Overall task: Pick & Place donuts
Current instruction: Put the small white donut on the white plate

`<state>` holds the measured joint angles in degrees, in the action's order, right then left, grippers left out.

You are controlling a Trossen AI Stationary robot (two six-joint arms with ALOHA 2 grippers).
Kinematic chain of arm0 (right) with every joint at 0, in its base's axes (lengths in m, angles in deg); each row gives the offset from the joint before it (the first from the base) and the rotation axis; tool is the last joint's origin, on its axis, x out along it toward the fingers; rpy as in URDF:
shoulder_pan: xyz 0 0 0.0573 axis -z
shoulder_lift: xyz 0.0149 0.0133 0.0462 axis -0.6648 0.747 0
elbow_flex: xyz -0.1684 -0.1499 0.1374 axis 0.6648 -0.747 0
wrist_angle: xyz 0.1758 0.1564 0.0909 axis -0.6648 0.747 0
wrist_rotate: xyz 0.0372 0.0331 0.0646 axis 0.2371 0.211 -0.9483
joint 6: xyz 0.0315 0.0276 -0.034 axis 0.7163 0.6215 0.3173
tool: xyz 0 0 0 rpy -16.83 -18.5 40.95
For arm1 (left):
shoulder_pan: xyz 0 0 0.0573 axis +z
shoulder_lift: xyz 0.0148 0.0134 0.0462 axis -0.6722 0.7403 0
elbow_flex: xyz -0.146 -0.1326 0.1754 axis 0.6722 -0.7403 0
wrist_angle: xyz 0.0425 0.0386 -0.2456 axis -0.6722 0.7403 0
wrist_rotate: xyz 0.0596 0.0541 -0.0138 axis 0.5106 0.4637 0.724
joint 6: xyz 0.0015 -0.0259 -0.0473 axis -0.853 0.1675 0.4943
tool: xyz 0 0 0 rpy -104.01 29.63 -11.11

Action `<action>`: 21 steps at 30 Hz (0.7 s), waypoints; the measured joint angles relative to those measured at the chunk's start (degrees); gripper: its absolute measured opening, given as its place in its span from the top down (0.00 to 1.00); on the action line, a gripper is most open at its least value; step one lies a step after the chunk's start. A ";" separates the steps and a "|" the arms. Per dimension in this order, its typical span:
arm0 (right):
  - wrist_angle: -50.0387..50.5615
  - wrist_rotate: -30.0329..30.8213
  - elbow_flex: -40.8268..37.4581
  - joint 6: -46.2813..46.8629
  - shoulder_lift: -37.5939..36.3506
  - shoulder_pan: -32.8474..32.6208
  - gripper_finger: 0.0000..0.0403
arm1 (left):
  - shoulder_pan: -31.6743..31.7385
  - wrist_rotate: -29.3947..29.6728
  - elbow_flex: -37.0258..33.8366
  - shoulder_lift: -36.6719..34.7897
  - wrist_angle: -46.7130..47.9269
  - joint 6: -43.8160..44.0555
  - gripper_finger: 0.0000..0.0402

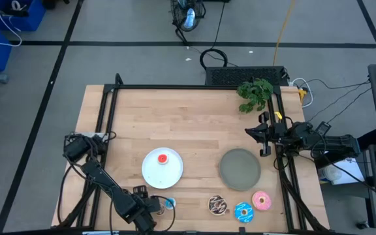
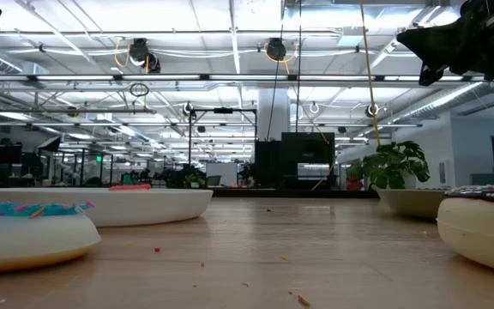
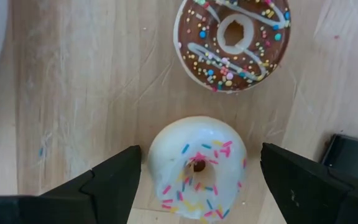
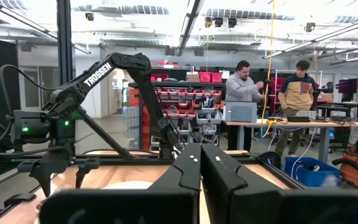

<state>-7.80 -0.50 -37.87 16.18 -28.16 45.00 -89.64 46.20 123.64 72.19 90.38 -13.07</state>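
Starting at the left of the high view, my left gripper (image 1: 154, 205) is low over the near edge of the surface (image 1: 194, 124), its fingers (image 3: 114, 177) spread wide and straddling a small white-iced donut (image 3: 197, 165) with pink and sprinkle flecks. That donut lies flat on the wood, clear of both fingers, a little nearer one than the other. Before I close, I'd shift slightly to centre the ring between them, go down until the tips are level with its side wall, and squeeze gently so it doesn't pop out.

Just past it sits the chocolate sprinkled donut (image 3: 232, 40), near but not touching; I'd keep the fingers clear of it. The white plate (image 1: 162, 167) is next along, with a tiny red donut (image 1: 163, 157) already on it, which looks like the place to carry this one to.

Further right are the blue-iced donut (image 1: 243, 211) and pink-iced donut (image 1: 261, 200), side by side near the front edge, below the empty grey plate (image 1: 240, 168).

At the far right, my right gripper (image 1: 264, 134) waits raised beside the frame, fingers pressed together with nothing in them.
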 joint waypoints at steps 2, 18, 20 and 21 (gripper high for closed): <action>0.00 0.00 0.01 0.00 0.00 0.00 1.00 | 0.00 0.00 0.00 0.00 0.01 -0.04 0.18; 0.02 -0.02 0.02 0.04 0.01 0.01 1.00 | 0.00 -0.39 -0.09 0.02 0.04 -0.63 0.18; 0.02 -0.01 0.01 0.02 0.00 0.00 1.00 | 0.00 -0.39 -0.09 0.04 0.04 -0.76 0.18; 0.02 -0.02 0.01 0.02 0.00 0.01 1.00 | 0.00 -0.37 -0.09 0.04 0.04 -1.07 0.18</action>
<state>-7.78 -0.51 -37.86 16.20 -28.16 45.01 -89.64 45.82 123.56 72.24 90.43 -14.14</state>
